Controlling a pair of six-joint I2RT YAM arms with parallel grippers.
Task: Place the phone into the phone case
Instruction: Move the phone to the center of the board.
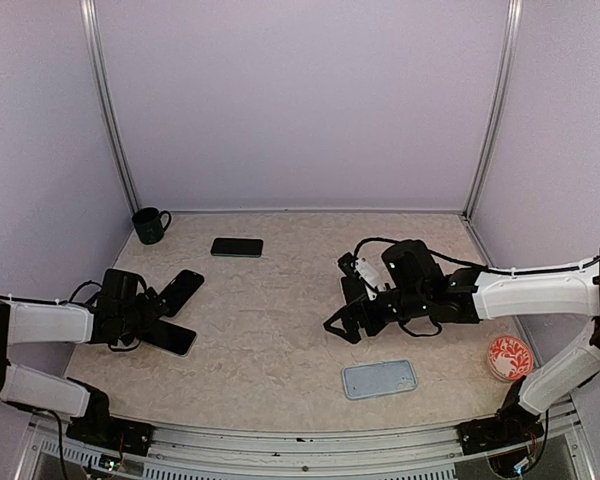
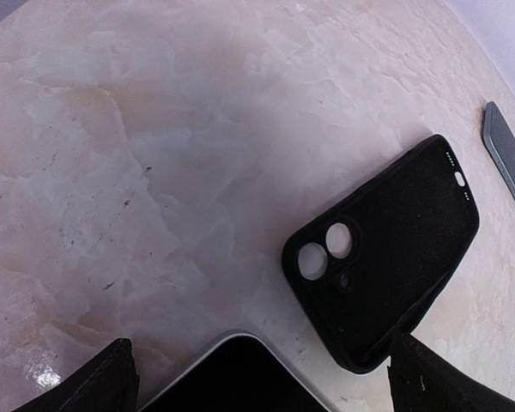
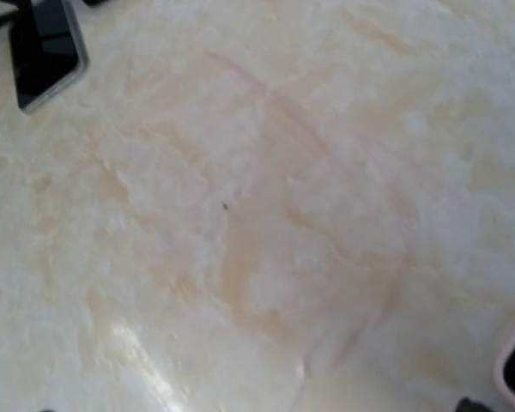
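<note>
Phone (image 2: 237, 378) lay low between the two fingers (image 2: 94, 384) of the left pincer (image 1: 160, 318), screen up, dark w/ a silver rim. Only one rounded corner showed in the wrist view, the rest cut off by the bottom edge. From the top cam its long axis ran diagonally, one end toward the pincer's base and the other out past the tips; couldn't tell top end from bottom. Left pincer stood wide open, gripping nothing, no clear contact w/ the phone. Black phone case (image 2: 386, 257) lay flat just ahead of that pincer, beside the finger on the right of the wrist view. Its long axis slanted away from the pincer, w/ the camera-hole end nearest and the port end farthest. Case & phone were close but apart. A grey slab (image 2: 508, 163) farther ahead was cut off at the frame edge; unclear what it was. Right pincer (image 1: 345, 328) hung well apart over bare table (image 3: 266, 223), jaws spread, holding nothing. Its wrist view was blurry, fingers barely in frame.
</note>
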